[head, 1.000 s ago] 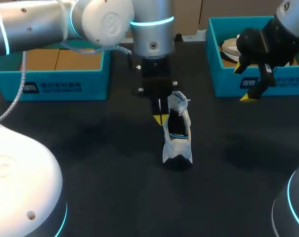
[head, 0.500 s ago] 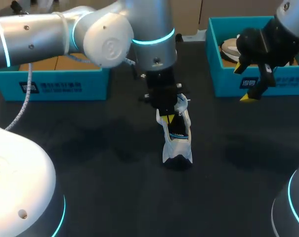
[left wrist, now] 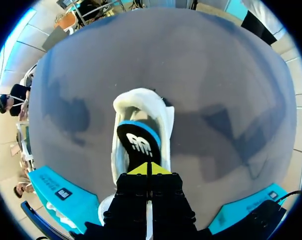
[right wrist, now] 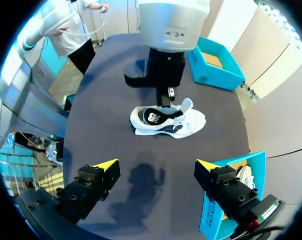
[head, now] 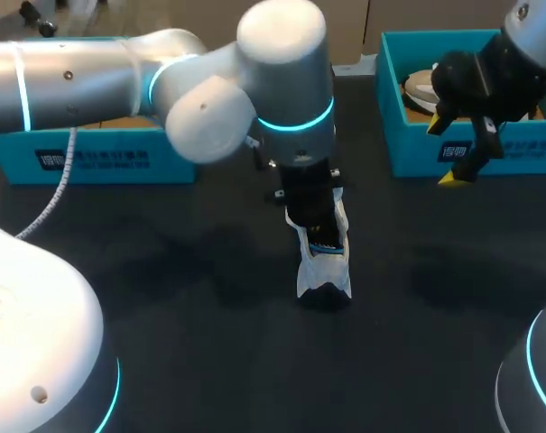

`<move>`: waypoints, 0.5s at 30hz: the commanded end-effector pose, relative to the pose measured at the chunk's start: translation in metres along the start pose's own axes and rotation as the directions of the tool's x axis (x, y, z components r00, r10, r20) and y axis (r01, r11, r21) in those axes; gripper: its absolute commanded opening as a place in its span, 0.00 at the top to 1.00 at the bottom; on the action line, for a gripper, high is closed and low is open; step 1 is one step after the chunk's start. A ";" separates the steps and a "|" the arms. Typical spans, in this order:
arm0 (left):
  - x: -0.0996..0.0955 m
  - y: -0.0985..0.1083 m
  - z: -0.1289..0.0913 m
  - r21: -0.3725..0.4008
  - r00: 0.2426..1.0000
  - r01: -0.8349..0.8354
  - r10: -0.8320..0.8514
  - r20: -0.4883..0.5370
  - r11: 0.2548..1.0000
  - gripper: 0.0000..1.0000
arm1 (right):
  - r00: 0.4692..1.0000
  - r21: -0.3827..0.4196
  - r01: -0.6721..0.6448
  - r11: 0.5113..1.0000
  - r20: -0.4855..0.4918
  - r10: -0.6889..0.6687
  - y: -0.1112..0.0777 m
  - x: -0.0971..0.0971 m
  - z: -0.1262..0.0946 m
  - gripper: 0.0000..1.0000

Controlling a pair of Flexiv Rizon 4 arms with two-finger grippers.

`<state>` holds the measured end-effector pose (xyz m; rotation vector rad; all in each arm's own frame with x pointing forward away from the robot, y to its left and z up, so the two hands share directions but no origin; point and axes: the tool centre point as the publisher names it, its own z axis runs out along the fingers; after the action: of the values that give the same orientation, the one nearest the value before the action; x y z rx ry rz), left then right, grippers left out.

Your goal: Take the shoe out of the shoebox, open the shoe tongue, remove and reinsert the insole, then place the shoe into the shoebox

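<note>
The left gripper (left wrist: 147,169) has its yellow tips pressed together, with nothing visible between them, and reaches down into the white shoe (head: 325,271) at the heel end of the black insole (left wrist: 138,145). The shoe lies mid-table. The right gripper (right wrist: 156,164) is spread wide and empty, near the right-hand shoebox (head: 417,153).

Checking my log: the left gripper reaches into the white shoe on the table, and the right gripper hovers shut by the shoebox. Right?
Not quite: the right gripper is open, its yellow tips wide apart in the right wrist view. The rest holds.
</note>
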<state>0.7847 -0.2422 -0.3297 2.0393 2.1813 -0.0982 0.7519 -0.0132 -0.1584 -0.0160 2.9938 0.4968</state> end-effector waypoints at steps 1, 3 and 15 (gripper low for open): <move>-0.004 0.000 0.015 -0.058 1.000 0.011 -0.011 -0.003 0.998 1.00 | 1.000 0.003 0.000 1.000 -0.002 0.000 0.001 -0.001 0.001 0.00; -0.003 0.000 0.019 -0.064 1.000 0.014 -0.015 -0.011 0.998 1.00 | 1.000 0.003 0.000 1.000 -0.002 0.000 0.001 -0.001 0.001 0.00; -0.005 -0.002 0.040 -0.091 0.998 0.022 -0.027 -0.054 0.996 1.00 | 1.000 0.003 0.000 1.000 -0.002 0.000 0.001 -0.001 0.001 0.00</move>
<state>0.7855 -0.2484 -0.3636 1.9899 2.1989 0.0454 0.7519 -0.0132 -0.1581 -0.0160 2.9941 0.4960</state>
